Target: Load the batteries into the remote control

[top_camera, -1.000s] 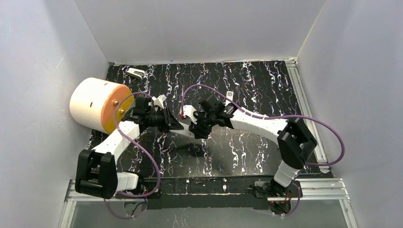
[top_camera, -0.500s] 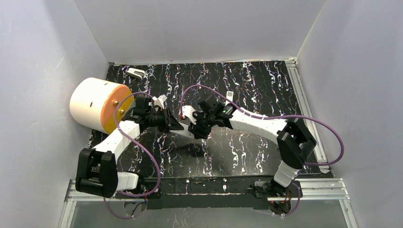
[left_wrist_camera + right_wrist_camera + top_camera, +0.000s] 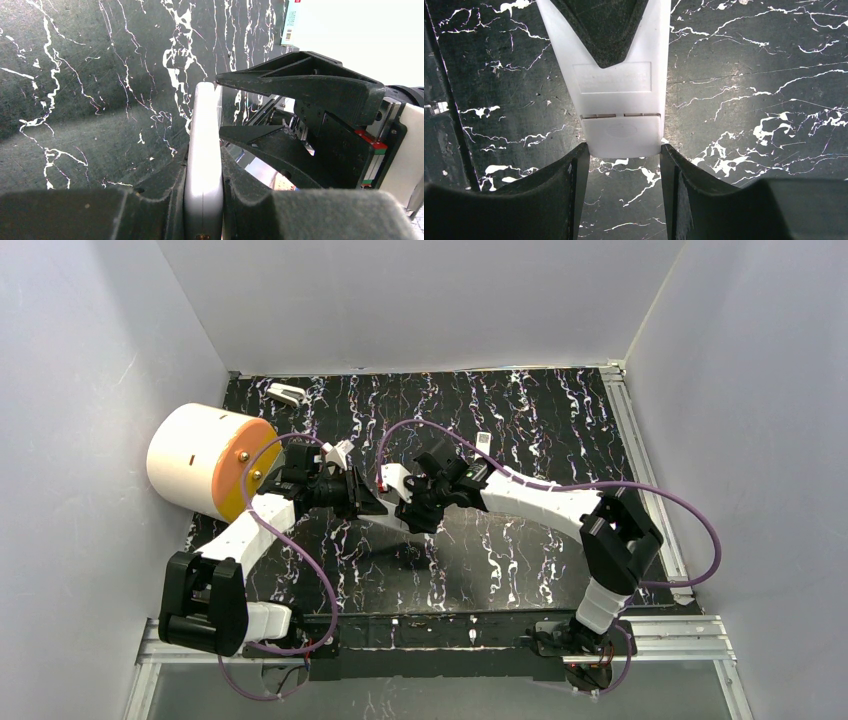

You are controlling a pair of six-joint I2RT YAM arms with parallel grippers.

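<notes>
My left gripper clamped on the white remote, my right gripper around its other end, holding or not I cannot tell, big cream drum at nine o'clock, small white clip far off at eleven.

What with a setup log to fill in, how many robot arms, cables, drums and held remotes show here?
Robot arms: 2
Purple cables: 2
Cream drum, orange end: 1
White remote, held: 1
Total: 6
</notes>
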